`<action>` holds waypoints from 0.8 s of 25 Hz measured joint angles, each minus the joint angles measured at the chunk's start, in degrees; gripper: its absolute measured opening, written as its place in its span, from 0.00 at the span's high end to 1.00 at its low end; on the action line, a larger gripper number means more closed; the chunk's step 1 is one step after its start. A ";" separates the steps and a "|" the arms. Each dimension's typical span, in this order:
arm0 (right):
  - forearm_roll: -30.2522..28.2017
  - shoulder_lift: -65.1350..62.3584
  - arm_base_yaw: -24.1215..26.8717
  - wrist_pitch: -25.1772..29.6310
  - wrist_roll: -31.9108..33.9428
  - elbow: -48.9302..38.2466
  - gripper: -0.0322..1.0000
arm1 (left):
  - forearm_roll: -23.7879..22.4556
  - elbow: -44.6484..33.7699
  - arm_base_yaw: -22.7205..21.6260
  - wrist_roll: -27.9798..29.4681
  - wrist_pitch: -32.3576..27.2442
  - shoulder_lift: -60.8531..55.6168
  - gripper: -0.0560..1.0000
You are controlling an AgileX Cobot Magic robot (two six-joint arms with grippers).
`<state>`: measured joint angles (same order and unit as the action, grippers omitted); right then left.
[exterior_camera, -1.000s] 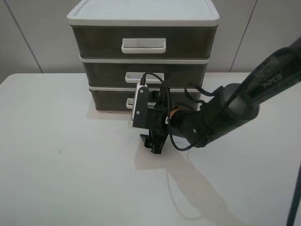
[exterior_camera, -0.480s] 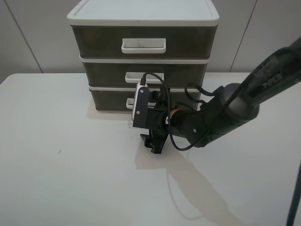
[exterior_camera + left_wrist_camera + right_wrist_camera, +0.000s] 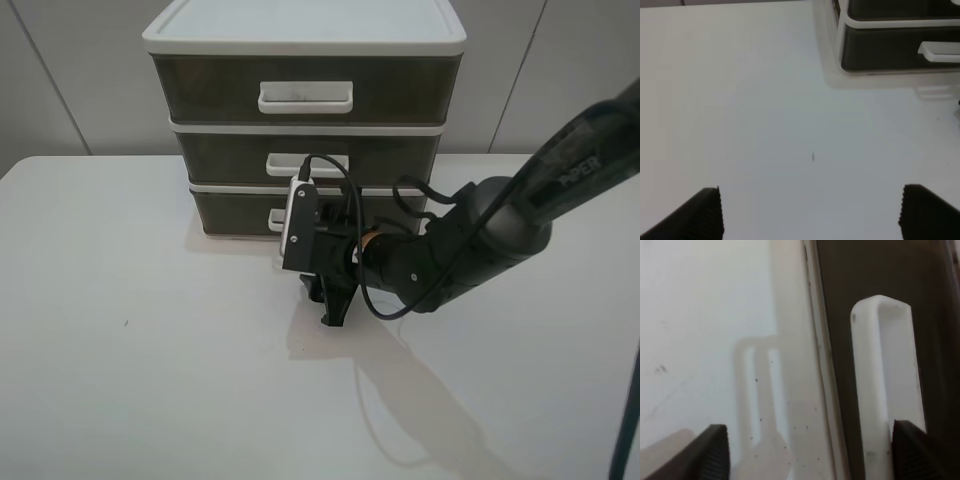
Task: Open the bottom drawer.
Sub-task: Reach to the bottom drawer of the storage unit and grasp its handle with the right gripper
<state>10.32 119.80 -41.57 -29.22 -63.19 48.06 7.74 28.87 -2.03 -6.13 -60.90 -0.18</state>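
The bottom drawer (image 3: 230, 210) is the lowest tier of the three-drawer unit and sits closed. Its white loop handle (image 3: 276, 217) is partly hidden behind my right wrist. My right gripper (image 3: 326, 302) reaches across, low over the table just in front of that handle, and is open. In the right wrist view the handle (image 3: 882, 370) lies between the spread fingertips, close to one fingertip (image 3: 925, 452), against the dark drawer front (image 3: 865, 270). My left gripper (image 3: 812, 212) is open and empty over bare table. The bottom drawer (image 3: 880, 50) shows far ahead of it.
The drawer unit (image 3: 305, 35) stands at the back middle of the white table (image 3: 120, 350), with two upper drawers (image 3: 210, 90) closed. My right arm (image 3: 480, 240) and its cable stretch in from the right. A wall stands behind the unit.
My right gripper has shifted very slightly in front of the bottom drawer. Nothing else has moved.
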 joint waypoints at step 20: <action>0.00 -0.17 1.26 -2.68 -0.20 0.64 0.94 | 0.00 0.00 0.00 0.00 0.00 0.00 0.27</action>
<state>10.32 119.63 -40.31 -31.89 -63.38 48.69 7.74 28.87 -2.03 -6.13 -60.90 -0.18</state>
